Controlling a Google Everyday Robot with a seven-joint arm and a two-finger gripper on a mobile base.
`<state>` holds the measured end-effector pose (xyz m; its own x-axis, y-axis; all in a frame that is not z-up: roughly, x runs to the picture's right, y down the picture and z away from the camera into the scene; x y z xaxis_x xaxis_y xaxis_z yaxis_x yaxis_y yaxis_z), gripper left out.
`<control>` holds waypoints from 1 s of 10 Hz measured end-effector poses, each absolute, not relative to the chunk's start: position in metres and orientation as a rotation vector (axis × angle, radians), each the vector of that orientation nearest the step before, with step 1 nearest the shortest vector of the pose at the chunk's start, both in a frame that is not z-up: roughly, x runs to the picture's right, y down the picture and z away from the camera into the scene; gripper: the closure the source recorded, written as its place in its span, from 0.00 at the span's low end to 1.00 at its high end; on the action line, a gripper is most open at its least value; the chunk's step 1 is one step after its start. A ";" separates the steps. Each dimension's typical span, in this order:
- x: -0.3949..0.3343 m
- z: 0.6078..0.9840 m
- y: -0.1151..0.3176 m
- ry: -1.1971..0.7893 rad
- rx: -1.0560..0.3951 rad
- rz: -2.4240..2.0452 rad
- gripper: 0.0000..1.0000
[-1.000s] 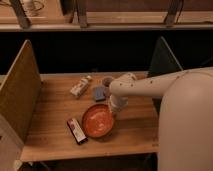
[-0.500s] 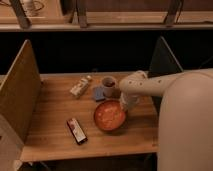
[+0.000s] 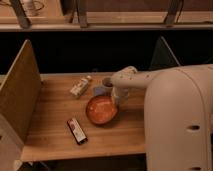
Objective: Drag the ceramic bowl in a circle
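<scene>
One gripper (image 3: 119,98) at ceramic bowl (image 3: 101,110) rim, wooden table (image 3: 50,115)

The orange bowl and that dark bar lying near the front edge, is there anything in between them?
No. In the camera view only bare wood table separates the ceramic bowl from the dark bar. The hand is at the bowl's far rim.

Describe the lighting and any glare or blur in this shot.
Camera view: dim, warm light; the background behind the table is near black. The ceramic bowl shows soft sheen, no hard glare. The gripper sits at the bowl's far right rim, softly blurred like everything else; the white arm reads brightest.
</scene>
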<state>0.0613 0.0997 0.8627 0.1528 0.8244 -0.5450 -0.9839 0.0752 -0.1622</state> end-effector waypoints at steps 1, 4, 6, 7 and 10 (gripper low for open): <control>0.045 0.854 0.102 0.314 -0.582 1.362 1.00; 0.042 0.832 0.114 0.297 -0.581 1.311 0.92; 0.074 0.826 0.119 0.348 -0.535 1.350 0.74; 0.089 0.824 0.121 0.376 -0.511 1.378 0.62; 0.098 0.826 0.129 0.405 -0.504 1.411 0.34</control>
<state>0.0978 0.1285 0.8264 0.1219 0.8258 -0.5507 -0.9921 0.0850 -0.0922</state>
